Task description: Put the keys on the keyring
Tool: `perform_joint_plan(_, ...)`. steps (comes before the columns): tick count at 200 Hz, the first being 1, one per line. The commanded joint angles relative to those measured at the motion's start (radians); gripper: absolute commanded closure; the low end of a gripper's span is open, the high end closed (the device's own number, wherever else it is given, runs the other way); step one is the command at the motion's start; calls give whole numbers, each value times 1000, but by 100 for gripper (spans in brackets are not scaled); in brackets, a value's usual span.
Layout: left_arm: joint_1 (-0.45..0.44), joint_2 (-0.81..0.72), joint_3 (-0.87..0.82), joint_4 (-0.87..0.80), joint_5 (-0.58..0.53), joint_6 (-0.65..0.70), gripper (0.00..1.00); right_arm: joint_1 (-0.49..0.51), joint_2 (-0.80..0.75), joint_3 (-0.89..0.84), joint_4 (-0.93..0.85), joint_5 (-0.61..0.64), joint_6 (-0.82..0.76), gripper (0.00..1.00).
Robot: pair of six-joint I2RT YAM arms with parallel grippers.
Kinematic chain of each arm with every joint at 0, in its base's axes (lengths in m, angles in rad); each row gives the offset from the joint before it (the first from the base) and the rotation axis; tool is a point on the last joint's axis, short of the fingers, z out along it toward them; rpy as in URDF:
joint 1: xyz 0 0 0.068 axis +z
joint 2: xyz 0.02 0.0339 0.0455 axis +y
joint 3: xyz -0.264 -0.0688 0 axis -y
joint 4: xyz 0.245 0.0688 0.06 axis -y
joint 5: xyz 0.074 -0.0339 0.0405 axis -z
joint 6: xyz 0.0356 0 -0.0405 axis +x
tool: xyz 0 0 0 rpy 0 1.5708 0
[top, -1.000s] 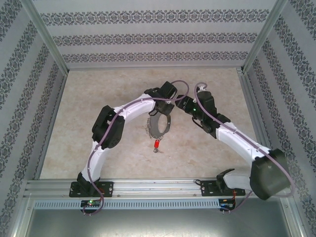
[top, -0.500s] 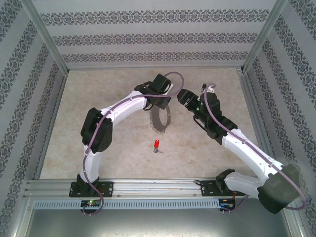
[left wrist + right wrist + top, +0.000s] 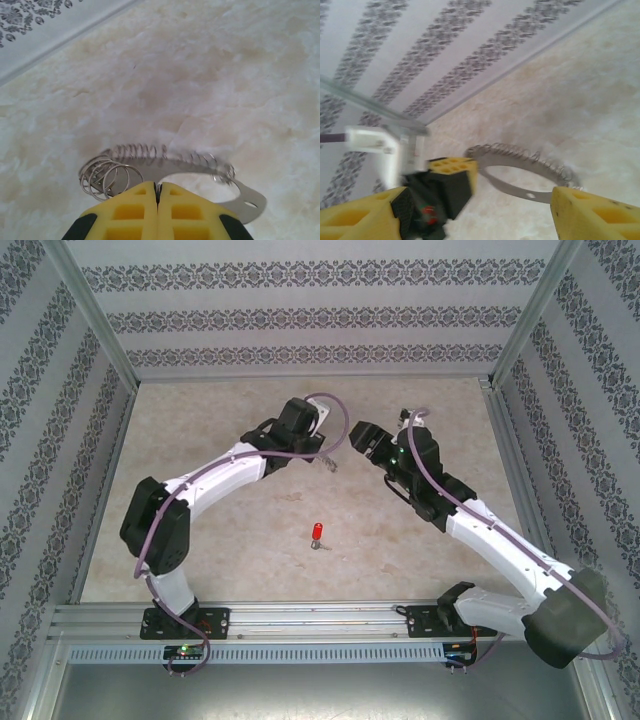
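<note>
While the left gripper (image 3: 157, 194) keeps its yellow pads pressed together on one end of the keyring (image 3: 200, 171), the grey band appears lifted off the table (image 3: 200, 540), near the far middle in the overhead view. The right gripper (image 3: 477, 210) sits just at 3 o'clock of the ring, jaws spread wide and holding nothing. The key (image 3: 316, 532) lies alone on the table at 6 o'clock from the ring, well apart. The band looks thin, light and springy, so it will likely flex and swing when pushed, and its fringe of wire loops may snag. The key looks tiny and light, and may skid; the red head seems the best place to pinch it, leaving the metal end free
</note>
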Motion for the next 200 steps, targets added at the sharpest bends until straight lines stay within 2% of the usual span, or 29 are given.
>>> perform_joint_plan(1,24,-80,-57,143,-55,55,100,20,18,94,-17,15,-29,26)
perform_joint_plan(12,36,-108,-82,140,-59,58,100,26,27,109,-9,-15,-24,27)
perform_joint_plan(40,64,-179,-177,221,-63,98,100,45,29,156,-77,19,-83,26)
perform_joint_plan(65,79,-253,-274,335,-32,152,100,36,6,77,-67,82,-133,26)
perform_joint_plan(84,87,-315,-298,359,-3,172,100,17,2,10,-38,66,-157,26)
perform_joint_plan(117,91,-346,-301,322,94,228,100,-19,31,-118,108,-52,-218,29)
perform_joint_plan(137,99,-343,-334,316,142,250,100,-66,80,-171,221,-180,-242,32)
perform_joint_plan(155,109,-347,-382,341,198,260,100,-100,144,-169,276,-307,-261,37)
perform_joint_plan(200,123,-379,-470,462,289,225,100,-76,335,-107,385,-406,-239,49)
